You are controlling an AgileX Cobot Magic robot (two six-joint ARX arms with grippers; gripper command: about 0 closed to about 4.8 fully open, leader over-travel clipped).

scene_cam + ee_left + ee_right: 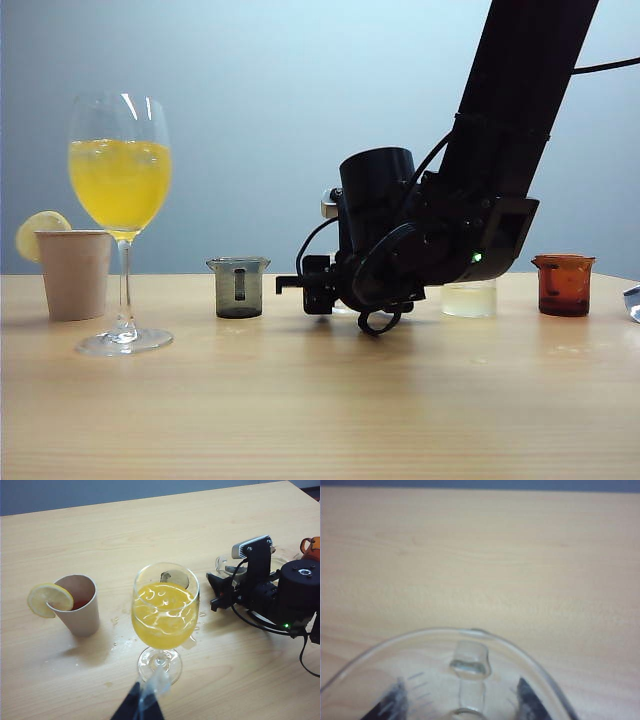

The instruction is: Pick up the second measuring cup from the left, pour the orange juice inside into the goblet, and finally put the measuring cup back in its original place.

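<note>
The goblet (pixel 120 215) (pixel 165 612) stands at the left, its bowl filled with orange juice (pixel 118 183). My right gripper (pixel 465 707) (pixel 322 287) is low over the table's middle, shut on the second measuring cup (pixel 470 662), a small clear beaker that looks empty. In the exterior view the gripper hides most of that cup. In the left wrist view its clear rim (pixel 223 564) shows beside the right gripper (pixel 218 587). My left gripper (pixel 145 700) hovers high above the table, fingers together, holding nothing.
A paper cup (pixel 74 272) (pixel 75 605) with a lemon slice stands left of the goblet. A grey-green cup (pixel 238 287), a wider clear cup of pale liquid (pixel 469 298) and an amber cup (pixel 564 285) line the row. Droplets (pixel 122 642) lie near the goblet.
</note>
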